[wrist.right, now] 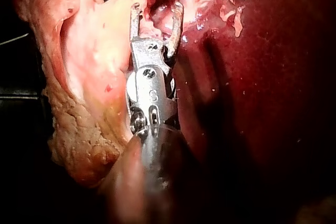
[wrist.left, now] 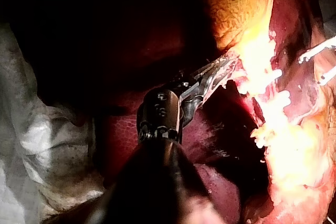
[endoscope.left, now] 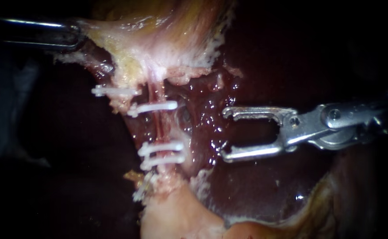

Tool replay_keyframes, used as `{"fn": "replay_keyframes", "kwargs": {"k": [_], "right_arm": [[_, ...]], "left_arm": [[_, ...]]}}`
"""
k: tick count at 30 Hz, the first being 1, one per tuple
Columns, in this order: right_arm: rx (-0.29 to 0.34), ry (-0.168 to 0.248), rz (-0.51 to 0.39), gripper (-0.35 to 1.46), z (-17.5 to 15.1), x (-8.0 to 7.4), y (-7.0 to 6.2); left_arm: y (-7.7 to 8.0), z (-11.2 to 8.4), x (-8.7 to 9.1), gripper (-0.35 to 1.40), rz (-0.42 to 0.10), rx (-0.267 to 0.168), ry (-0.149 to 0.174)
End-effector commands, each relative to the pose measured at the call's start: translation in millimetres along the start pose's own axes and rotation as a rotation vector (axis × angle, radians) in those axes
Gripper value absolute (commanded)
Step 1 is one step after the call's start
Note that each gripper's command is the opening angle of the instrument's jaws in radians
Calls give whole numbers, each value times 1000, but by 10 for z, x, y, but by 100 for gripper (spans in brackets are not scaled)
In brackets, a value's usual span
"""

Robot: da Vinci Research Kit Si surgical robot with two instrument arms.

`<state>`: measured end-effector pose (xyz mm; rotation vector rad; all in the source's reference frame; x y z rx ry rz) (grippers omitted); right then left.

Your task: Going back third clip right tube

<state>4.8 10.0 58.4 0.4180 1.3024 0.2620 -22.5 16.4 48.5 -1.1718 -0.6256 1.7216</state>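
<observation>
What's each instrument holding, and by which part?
The left instrument grips the pale tissue by its edge, above the clips. The right instrument has open, empty jaws.

Endoscope view, items seen:

1. My left instrument (endoscope.left: 72, 36): comes in along the upper left, jaws closed on the edge of the pale tissue (endoscope.left: 167, 40).
2. Right tube (endoscope.left: 158, 128): a thin pink strand running down from that tissue.
3. White clips across the right tube, three: an upper clip (endoscope.left: 153, 107), and a lower pair (endoscope.left: 161, 153) lying close together.
4. Fourth clip (endoscope.left: 114, 91): further left, on the tissue beside the tube.
5. My right instrument (endoscope.left: 224, 133): jaws wide apart and empty, over the liver (endoscope.left: 247, 186), level with the gap between upper clip and lower pair, clear of all of them.
</observation>
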Motion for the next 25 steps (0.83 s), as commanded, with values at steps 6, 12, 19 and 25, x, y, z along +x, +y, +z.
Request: {"fn": "replay_keyframes", "kwargs": {"k": [6,12,19,25], "right_arm": [[1,0,1,50,-1,0,-1],[2,0,1,50,-2,0,-2],[3,0,1,50,-2,0,-3],[-1,0,0,50,-1,1,-4]], "left_arm": [[-5,27,-16,-35,9,5,0],[-11,63,-36,-35,22,-4,-18],[-11,70,-39,-35,25,-8,-20],[-11,67,-38,-35,25,-11,-22]]}}
